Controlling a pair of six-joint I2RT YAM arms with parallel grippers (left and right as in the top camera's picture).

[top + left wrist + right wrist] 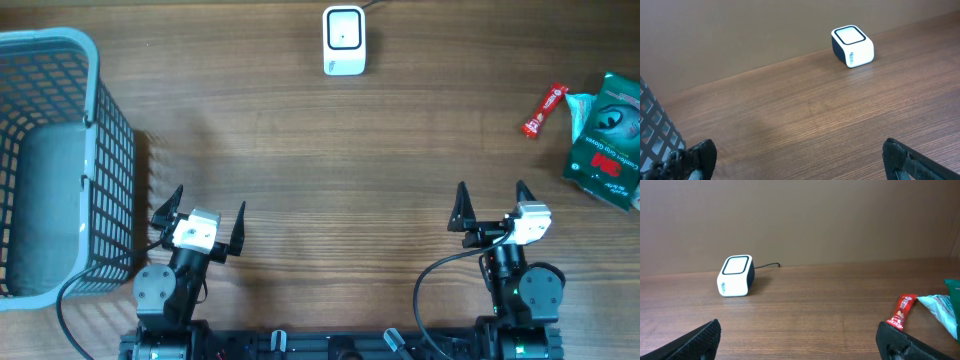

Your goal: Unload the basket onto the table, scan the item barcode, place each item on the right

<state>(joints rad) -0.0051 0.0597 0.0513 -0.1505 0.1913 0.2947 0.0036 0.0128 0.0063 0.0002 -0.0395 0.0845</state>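
L gripper (210,200) & R gripper (491,188) wide open, scanner (344,40) far side.

Matt wood-grain table (300,150) — glossy white plastic scanner (344,40), grey plastic mesh basket (112,170).

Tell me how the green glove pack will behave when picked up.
The green glove pack looks like crinkled film, so it is probably floppy and light. Its glossy surface may slip. Lying flat, it should slide, not roll.

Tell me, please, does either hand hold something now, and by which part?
Nothing is held. The left hand and the right hand are both open and empty.
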